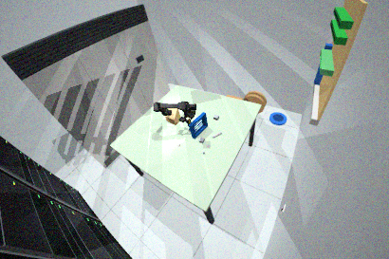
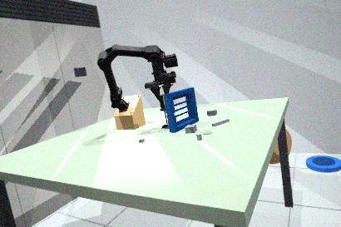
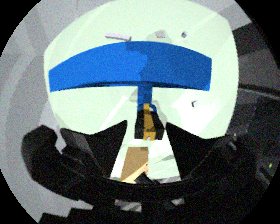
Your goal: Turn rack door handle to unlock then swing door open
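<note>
Exterior view, left to right: the black jointed arm [image 1: 166,106] [image 2: 135,51] rises beside a pale wooden block [image 1: 173,117] [image 2: 136,117] [image 3: 135,157], left of centre on the green worktop [image 1: 166,171] [image 2: 137,170] [image 3: 86,112], and arches over it. Near the centre, its tool [image 1: 191,116] [image 2: 163,99] [image 3: 147,123] points downward, open, with nothing gripped, at the upper end of the black-and-orange handle [image 2: 165,114] [image 3: 148,129]; whether they touch cannot be told. The handle stands at the left edge of the upright blue rack [image 1: 194,129] [image 2: 170,116] [image 3: 126,65], whose interior shows white slats. To the rack's right lies a thin grey bar [image 1: 217,135] [image 2: 220,122] [image 3: 118,36]. At far right, a blue ring [image 1: 271,120] [image 2: 310,165] rests on the floor.
</note>
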You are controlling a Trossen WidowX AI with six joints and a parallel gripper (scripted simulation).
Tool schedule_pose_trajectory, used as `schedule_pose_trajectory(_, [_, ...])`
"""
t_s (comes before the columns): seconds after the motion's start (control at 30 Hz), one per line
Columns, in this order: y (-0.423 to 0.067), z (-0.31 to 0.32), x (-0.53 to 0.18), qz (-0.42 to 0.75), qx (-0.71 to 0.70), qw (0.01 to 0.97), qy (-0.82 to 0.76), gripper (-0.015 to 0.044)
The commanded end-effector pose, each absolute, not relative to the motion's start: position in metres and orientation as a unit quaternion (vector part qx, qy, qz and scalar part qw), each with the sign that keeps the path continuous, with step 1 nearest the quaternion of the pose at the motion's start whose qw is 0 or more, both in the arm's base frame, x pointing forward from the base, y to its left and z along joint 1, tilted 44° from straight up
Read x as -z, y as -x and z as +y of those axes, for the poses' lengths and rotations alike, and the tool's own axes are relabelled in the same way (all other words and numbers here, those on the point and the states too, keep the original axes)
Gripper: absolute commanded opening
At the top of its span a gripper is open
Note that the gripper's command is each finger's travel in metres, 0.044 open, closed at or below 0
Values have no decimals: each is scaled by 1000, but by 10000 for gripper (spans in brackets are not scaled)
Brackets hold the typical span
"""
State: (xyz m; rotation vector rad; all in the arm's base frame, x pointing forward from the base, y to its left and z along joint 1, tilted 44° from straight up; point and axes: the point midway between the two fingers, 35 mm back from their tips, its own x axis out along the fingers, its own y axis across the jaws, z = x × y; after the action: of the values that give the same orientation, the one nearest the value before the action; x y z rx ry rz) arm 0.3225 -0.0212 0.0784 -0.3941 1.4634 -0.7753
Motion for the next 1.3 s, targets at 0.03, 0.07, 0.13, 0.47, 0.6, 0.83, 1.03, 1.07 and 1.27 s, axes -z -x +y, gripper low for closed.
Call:
schedule_pose_trajectory(0.03, [-321, -28, -73, 647, 343, 658, 177, 297])
schedule_pose_trajectory(0.07, [-321, -29, -72, 647, 343, 658, 177, 297])
schedule_pose_trajectory(0.13, [-320, -31, -69, 647, 343, 658, 177, 297])
schedule_pose_trajectory(0.47, [-319, -37, -63, 646, 344, 658, 177, 218])
schedule_pose_trajectory(0.6, [-319, -37, -63, 646, 344, 658, 177, 113])
schedule_pose_trajectory(0.83, [-319, -37, -63, 646, 344, 658, 177, 67])
schedule_pose_trajectory(1.03, [-319, -37, -63, 646, 344, 658, 177, 27])
schedule_pose_trajectory(1.07, [-319, -37, -63, 646, 344, 658, 177, 25])
schedule_pose_trajectory(1.27, [-318, -37, -63, 624, 383, 667, 137, 25])
